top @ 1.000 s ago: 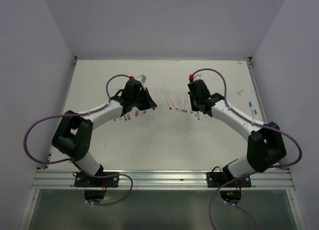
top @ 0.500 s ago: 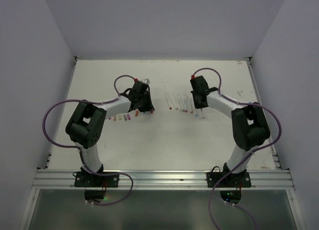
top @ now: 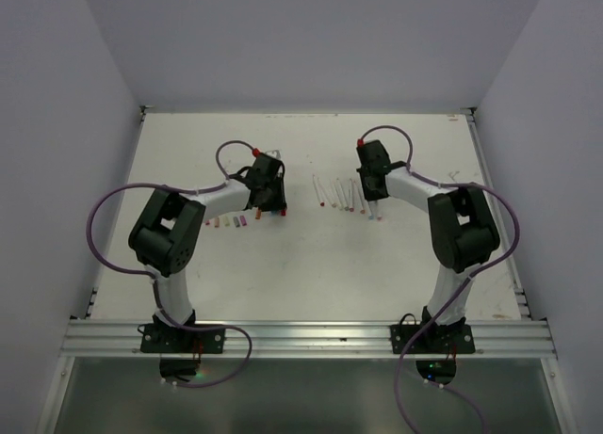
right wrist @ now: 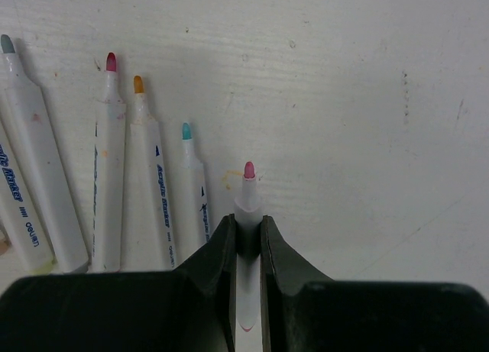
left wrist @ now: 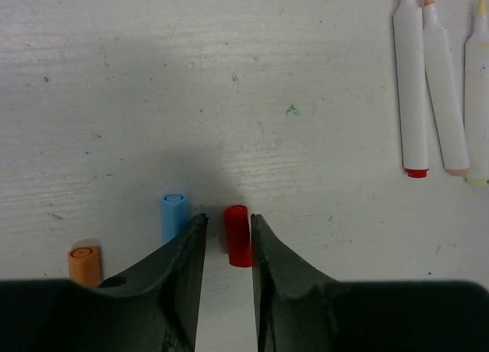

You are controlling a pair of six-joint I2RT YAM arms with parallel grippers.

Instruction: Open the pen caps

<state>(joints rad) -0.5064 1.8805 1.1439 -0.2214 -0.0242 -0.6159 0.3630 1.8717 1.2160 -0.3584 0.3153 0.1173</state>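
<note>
My left gripper (left wrist: 228, 224) is low over the table and slightly open. A loose red pen cap (left wrist: 238, 235) lies between its fingertips, against the right finger, with a gap on the left. A light blue cap (left wrist: 173, 214) and an orange cap (left wrist: 84, 264) lie just to its left. My right gripper (right wrist: 246, 228) is shut on a white pen (right wrist: 248, 195) whose bare pink-red tip points away. Several uncapped pens (right wrist: 109, 161) lie in a row to its left. In the top view the left gripper (top: 272, 208) and the right gripper (top: 374, 208) flank the pen row (top: 337, 194).
Three uncapped pens (left wrist: 445, 92) lie at the upper right of the left wrist view. More loose caps (top: 231, 222) lie in a row left of the left gripper. A small pen (top: 475, 201) lies near the table's right edge. Walls enclose the table on three sides.
Both arms have folded their elbows up and brought the grippers down to the table. The right gripper has shifted a little left toward the pen row.
</note>
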